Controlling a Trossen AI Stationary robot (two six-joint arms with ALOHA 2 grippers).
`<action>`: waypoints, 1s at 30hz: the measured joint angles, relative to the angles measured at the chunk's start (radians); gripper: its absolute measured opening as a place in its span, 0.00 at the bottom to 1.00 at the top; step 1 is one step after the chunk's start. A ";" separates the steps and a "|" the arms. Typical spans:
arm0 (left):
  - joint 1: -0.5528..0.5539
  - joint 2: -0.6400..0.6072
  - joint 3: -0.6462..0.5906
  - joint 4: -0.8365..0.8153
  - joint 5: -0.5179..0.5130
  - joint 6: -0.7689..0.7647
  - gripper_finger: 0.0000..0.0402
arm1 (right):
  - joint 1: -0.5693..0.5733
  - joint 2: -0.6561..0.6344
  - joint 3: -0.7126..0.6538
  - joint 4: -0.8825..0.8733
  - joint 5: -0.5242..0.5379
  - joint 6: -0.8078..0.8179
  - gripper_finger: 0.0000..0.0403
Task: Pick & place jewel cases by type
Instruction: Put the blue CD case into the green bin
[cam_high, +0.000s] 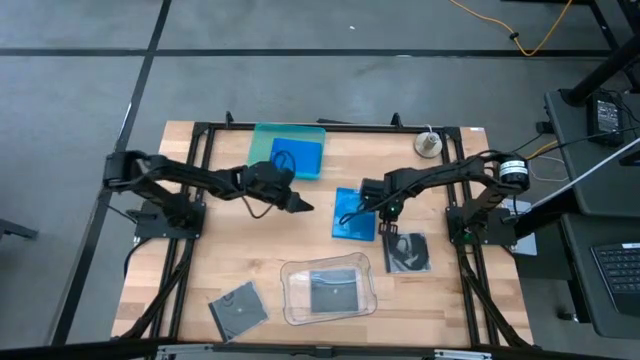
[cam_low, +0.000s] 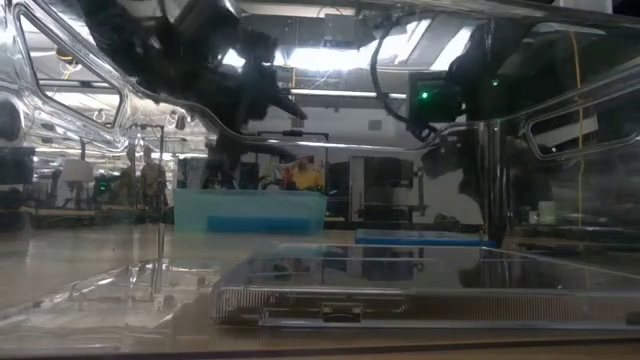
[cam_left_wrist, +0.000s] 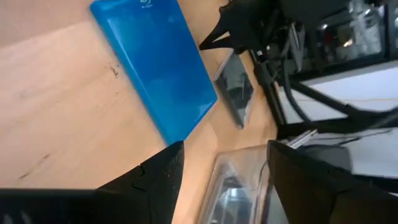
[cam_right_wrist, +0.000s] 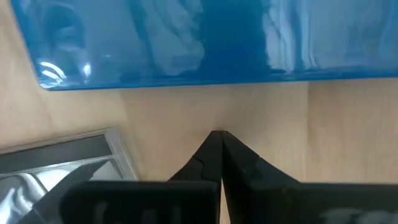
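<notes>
Spanning grey floor, wooden table (cam_high: 210, 262)

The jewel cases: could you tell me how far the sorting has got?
Done: a blue case lies in the teal tray, a dark case in the clear tray. In hand: nothing; left claw open, right claw shut beside the loose blue case. Left: that, plus two dark cases.
</notes>
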 joint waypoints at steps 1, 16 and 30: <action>0.000 0.025 0.000 0.034 0.006 -0.020 0.55 | -0.010 0.008 0.001 0.003 -0.007 -0.017 0.01; -0.001 0.225 0.000 0.131 -0.034 -0.130 0.57 | -0.085 0.038 0.002 0.149 -0.123 -0.161 0.01; -0.033 0.305 0.001 0.127 -0.113 -0.184 0.56 | -0.088 0.161 0.026 0.474 -0.246 -0.107 0.01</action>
